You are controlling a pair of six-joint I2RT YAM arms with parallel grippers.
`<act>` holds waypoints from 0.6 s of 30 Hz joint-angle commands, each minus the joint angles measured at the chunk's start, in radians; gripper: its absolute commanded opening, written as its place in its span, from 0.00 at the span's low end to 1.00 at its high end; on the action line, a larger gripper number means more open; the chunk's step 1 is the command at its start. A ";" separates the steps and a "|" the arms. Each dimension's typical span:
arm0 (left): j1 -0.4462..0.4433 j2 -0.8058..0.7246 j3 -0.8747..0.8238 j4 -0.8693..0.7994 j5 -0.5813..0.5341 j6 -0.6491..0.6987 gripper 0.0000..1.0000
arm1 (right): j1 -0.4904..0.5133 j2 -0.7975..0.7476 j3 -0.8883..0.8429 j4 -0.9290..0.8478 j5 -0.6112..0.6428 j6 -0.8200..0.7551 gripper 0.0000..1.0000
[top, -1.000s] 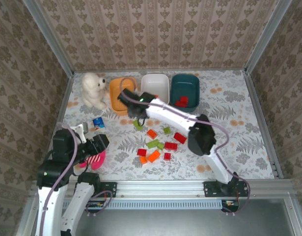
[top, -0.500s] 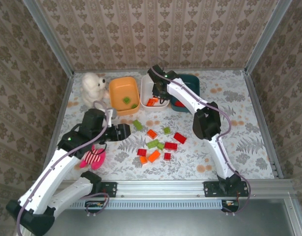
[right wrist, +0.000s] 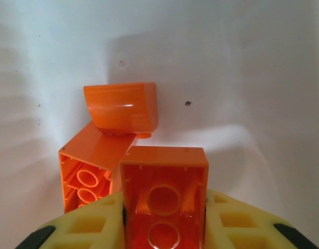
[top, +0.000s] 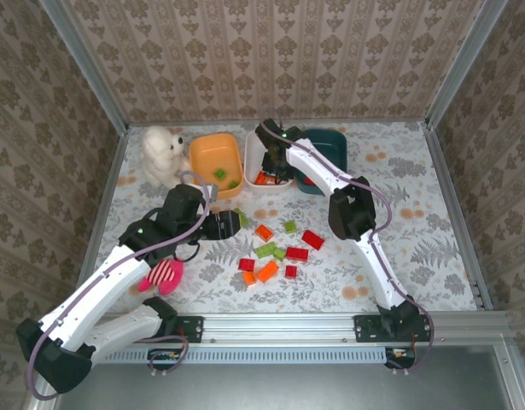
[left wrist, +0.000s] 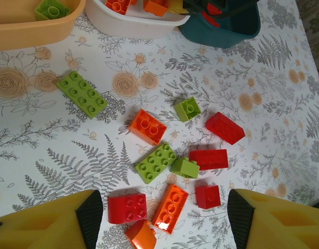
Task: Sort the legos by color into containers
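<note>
Right gripper (right wrist: 163, 210) is clamped on an orange brick (right wrist: 163, 181), hollow underside toward the wrist camera, and is held low inside the white bin (right wrist: 237, 78), the middle of three at the far side. Two orange bricks (right wrist: 120, 109) are already lying on the bin floor, just beyond the held one and possibly touching it; contact can't be told. Step in hand is judged to be the drop. The fingers should be parted only while the brick is well inside the walls, low enough that no bounce over the rim is risked, then the arm should be lifted straight up so the stacked pair isn't dragged out. Left gripper (left wrist: 164, 215) is held above the loose bricks (left wrist: 155, 162) on the table (left wrist: 283, 104), fingers apart, nothing between them. Red, orange and green pieces are left there, near-centre, some touching, so an isolated one like the long green brick (left wrist: 81, 93) is best taken first. Green bricks are seen in the orange bin (top: 204, 152) at far left; the teal bin (top: 332, 143) sits far right.
</note>
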 commanded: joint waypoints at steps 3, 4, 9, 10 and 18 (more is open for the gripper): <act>-0.005 0.009 0.015 0.012 -0.021 0.005 0.68 | -0.004 0.041 0.028 -0.038 -0.035 0.030 0.34; -0.005 0.008 0.017 0.008 -0.022 0.006 0.68 | -0.007 0.043 0.028 -0.040 -0.038 0.029 0.36; -0.006 -0.014 0.024 0.000 -0.037 0.005 0.68 | -0.007 0.022 0.031 -0.037 -0.040 0.001 0.48; -0.005 -0.020 0.024 -0.001 -0.043 0.007 0.68 | -0.007 0.012 0.031 -0.035 -0.038 -0.003 0.50; -0.004 -0.033 0.046 -0.042 -0.056 0.013 0.69 | -0.007 -0.099 0.034 -0.025 -0.005 -0.016 0.57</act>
